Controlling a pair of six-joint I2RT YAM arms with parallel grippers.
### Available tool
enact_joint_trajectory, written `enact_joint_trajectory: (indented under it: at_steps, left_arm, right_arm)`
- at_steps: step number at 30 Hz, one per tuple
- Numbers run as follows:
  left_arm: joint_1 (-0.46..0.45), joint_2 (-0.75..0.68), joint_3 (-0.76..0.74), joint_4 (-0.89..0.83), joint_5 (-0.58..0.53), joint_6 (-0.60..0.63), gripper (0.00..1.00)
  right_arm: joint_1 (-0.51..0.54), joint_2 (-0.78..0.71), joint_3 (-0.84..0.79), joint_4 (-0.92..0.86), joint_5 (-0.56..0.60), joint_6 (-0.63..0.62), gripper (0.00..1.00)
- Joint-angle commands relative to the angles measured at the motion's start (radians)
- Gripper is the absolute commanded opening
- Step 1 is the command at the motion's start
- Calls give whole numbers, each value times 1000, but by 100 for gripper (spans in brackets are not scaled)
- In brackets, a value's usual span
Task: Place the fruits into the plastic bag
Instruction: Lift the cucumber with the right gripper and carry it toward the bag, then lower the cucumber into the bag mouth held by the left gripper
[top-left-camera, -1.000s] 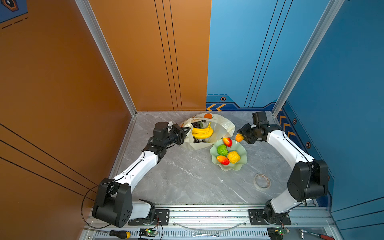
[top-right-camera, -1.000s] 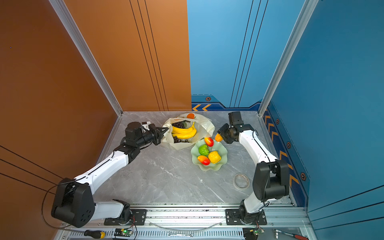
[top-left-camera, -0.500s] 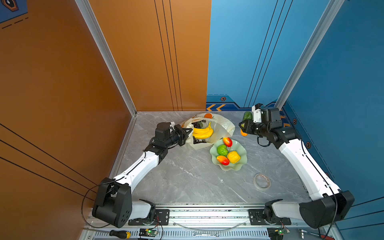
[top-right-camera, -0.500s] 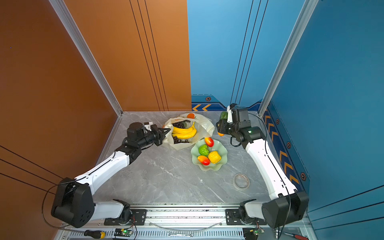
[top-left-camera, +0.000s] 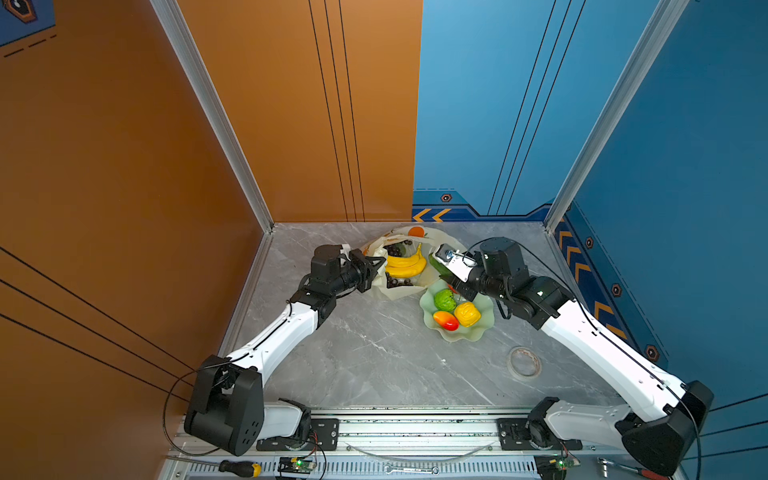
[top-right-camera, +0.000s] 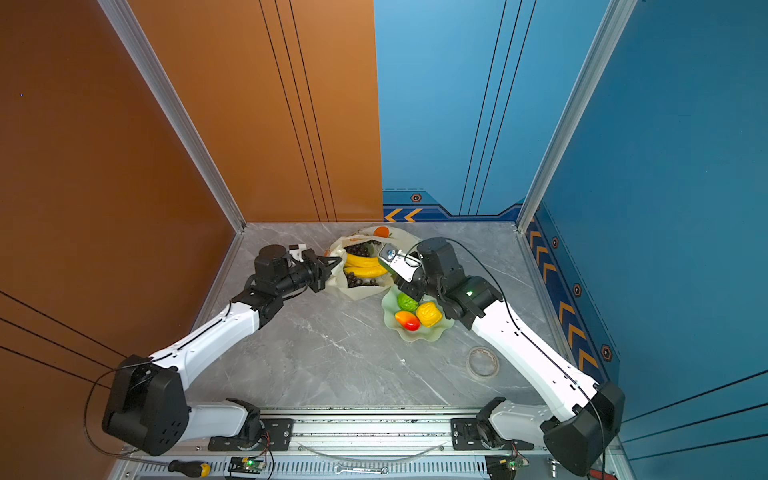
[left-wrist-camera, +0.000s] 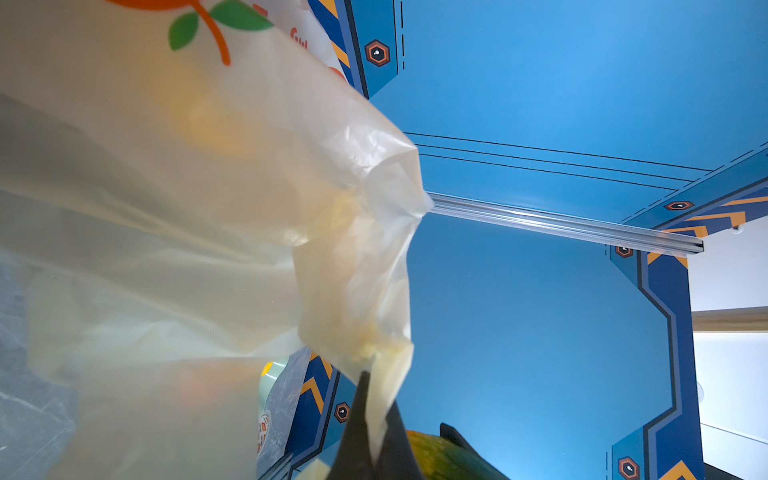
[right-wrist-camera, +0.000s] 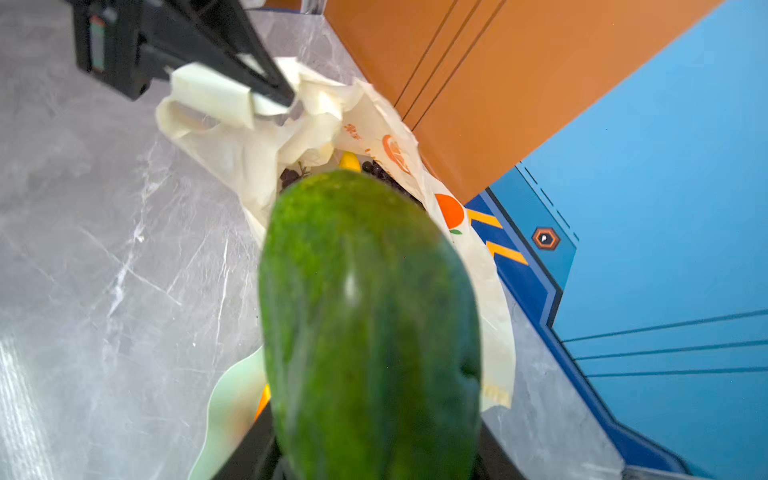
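The cream plastic bag (top-left-camera: 400, 293) lies open at the back of the table, with the yellow banana bunch (top-left-camera: 405, 266) and dark grapes (top-left-camera: 395, 250) inside. My left gripper (top-left-camera: 376, 266) is shut on the bag's edge (left-wrist-camera: 386, 399) and holds the mouth up. My right gripper (right-wrist-camera: 374, 467) is shut on the green papaya (right-wrist-camera: 370, 324), which hangs just right of the bag mouth (right-wrist-camera: 316, 153). The bumpy green fruit (top-left-camera: 444, 300), the yellow lumpy fruit (top-left-camera: 467, 313) and a red-yellow mango (top-left-camera: 445, 320) lie in the pale green dish (top-left-camera: 478, 334).
A tape roll (top-left-camera: 524, 362) lies on the grey table right of the dish. The orange wall stands close behind the bag and the blue wall to the right. A screwdriver (top-left-camera: 241, 468) rests on the front rail.
My right arm has lifted the papaya away from the dish and swung it left, up to the bag mouth. The left gripper has kept its hold on the bag.
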Motion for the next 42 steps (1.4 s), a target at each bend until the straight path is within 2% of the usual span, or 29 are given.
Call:
enact_joint_trajectory:
  at_steps: [1, 7, 13, 25, 28, 42]
  left_arm:
    - [-7, -19, -9, 3, 3, 7, 0]
    - [-10, -26, -12, 1, -1, 3, 0]
    - [-16, -36, -6, -10, -9, 2, 0]
    - [-27, -60, -5, -28, -28, -1, 0]
    - [-29, -63, -2, -36, -30, -1, 0]
    - [-32, -73, 28, -66, -34, 9, 0]
  right_arm:
    - [43, 40, -16, 107, 105, -260, 48]
    - [102, 159, -11, 241, 130, -369, 48]
    - [109, 275, 34, 305, 128, -414, 48]
    - [60, 452, 101, 335, 93, -379, 48]
    - [21, 488, 121, 338, 90, -363, 48]
    - [-4, 671, 260, 291, 158, -318, 48]
